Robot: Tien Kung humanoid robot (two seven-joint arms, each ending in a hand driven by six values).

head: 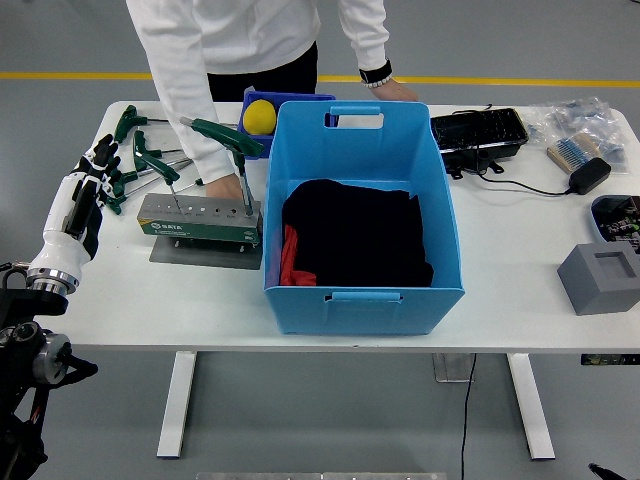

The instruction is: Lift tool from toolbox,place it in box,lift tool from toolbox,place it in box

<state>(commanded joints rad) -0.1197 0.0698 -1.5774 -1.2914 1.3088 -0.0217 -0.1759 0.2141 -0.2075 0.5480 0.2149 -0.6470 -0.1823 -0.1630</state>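
Note:
A green tool holder (198, 219) stands on a grey plate at the table's left. Two green T-handle wrenches stand upright in it, a tall one (226, 134) at its right end and a shorter one (158, 164) at its left. Several more wrenches (128, 124) lie on the table behind it. The big blue box (365, 311) sits mid-table with black cloth (356, 235) inside. My left hand (76, 204) hovers at the table's left edge, left of the holder, with its fingers relaxed and empty. A person leans over from the far side, one hand (225, 187) resting just behind the holder.
The person's other hand (396, 92) rests behind the blue box. A yellow ball (260, 115) sits in a small blue bin. At the right are a black tray (478, 134), plastic bags (585, 118), a brush (571, 152), a black adapter (590, 176) and a grey block (599, 279).

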